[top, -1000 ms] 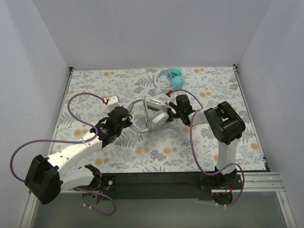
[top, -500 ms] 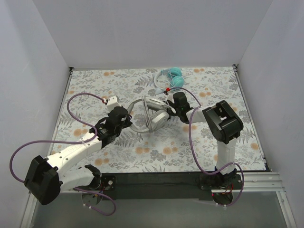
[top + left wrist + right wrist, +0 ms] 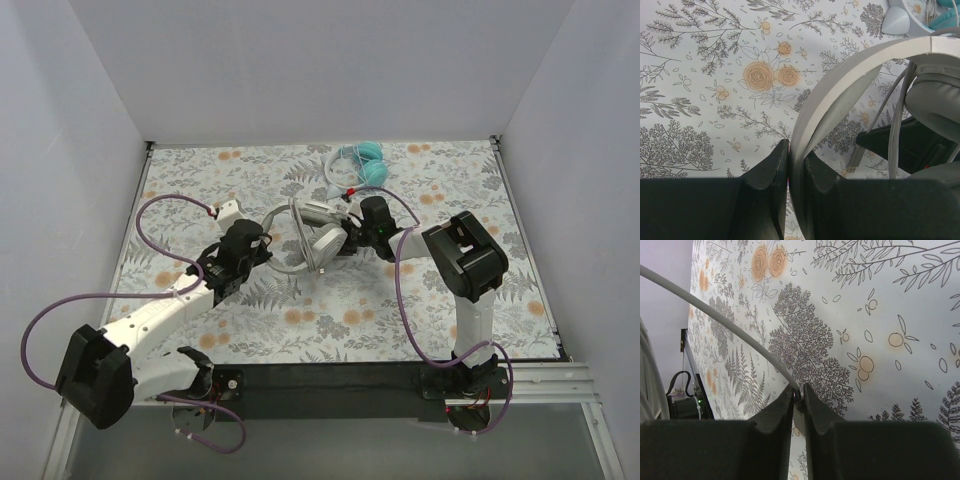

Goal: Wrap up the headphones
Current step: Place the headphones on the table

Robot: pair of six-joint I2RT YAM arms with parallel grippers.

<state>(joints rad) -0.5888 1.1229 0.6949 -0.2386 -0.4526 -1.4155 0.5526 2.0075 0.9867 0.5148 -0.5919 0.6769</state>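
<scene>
**Both arms holding on at mid-table**

From the top view, a floral cloth (image 3: 200, 180) is covering the table inside plain white walls (image 3: 300, 70). The white-grey headphones (image 3: 318, 238) are sitting near the middle of the cloth, between the two arms. The left gripper (image 3: 266, 256) is reaching in from the left to the lower curve of the band. The right gripper (image 3: 350, 237) is pressing in just beside the ear cups from the right. The teal headphones (image 3: 362, 168) are lying well apart near the far edge, with their pale cord bundled beside them. Purple cables (image 3: 139, 220) are looping off both arms.

In the left wrist view, the left gripper (image 3: 790, 155) is clamping its jaws tight on the pale headband (image 3: 840, 85). The band is arching up and to the right from between the fingers. A grey ear cushion (image 3: 935, 105) is showing at the right edge, above the patterned cloth.

In the right wrist view, the cloth is filling most of the frame at a tilt. The right gripper (image 3: 798, 392) is pinching the thin grey cable (image 3: 715, 315) with its jaws almost together. The cable is running in a long curve from the upper left down into the fingertips. Whether it is touching the cloth along the way cannot be told.
</scene>
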